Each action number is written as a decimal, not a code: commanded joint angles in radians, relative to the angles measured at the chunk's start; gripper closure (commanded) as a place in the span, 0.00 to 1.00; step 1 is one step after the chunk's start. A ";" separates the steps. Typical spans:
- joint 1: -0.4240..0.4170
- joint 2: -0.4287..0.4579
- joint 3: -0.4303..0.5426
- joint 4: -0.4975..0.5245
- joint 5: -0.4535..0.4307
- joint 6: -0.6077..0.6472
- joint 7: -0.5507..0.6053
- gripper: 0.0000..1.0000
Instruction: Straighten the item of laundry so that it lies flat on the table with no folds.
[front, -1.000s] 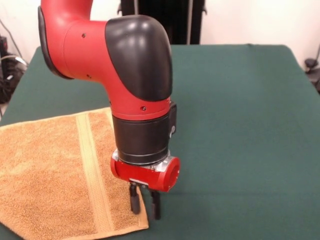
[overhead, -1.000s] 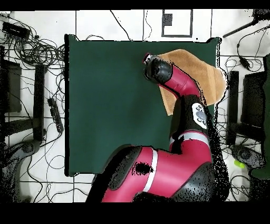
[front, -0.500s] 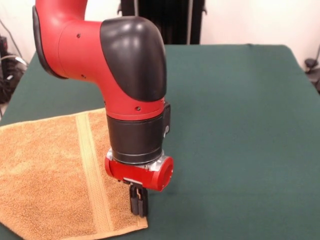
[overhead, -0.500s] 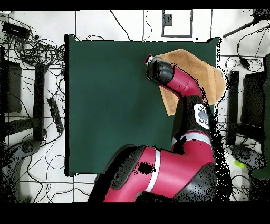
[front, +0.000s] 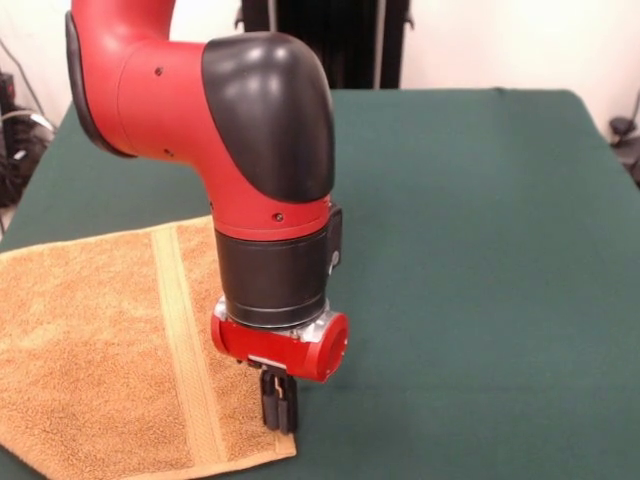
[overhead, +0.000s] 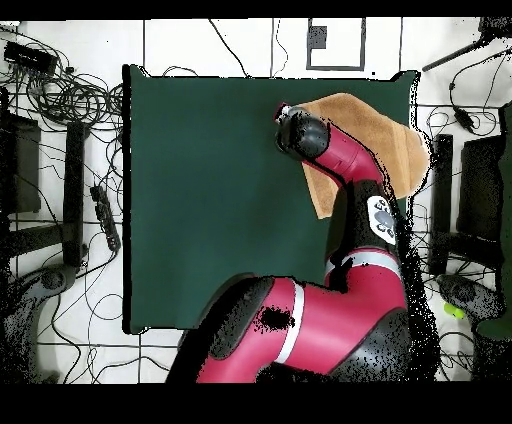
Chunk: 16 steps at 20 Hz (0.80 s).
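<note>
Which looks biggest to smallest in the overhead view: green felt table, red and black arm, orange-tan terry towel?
1. Dark green felt table.
2. Red and black arm; it rises toward the camera, so it looks bigger.
3. Orange-tan terry towel, partly hidden under the arm.

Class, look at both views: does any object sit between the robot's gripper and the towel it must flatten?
Nothing visible does. The gripper, fingers together, is already down at the towel near its corner on the green table.

Rough terry towel (front: 90, 350) on matt felt-like table (front: 470, 250); glossy plastic arm (front: 265, 120).
</note>
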 joint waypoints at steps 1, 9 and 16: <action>0.058 0.035 0.043 0.147 -0.022 -0.010 0.173 1.00; 0.033 -0.019 0.154 0.281 -0.017 -0.241 0.242 1.00; 0.040 -0.025 0.153 0.302 0.019 -0.276 0.241 1.00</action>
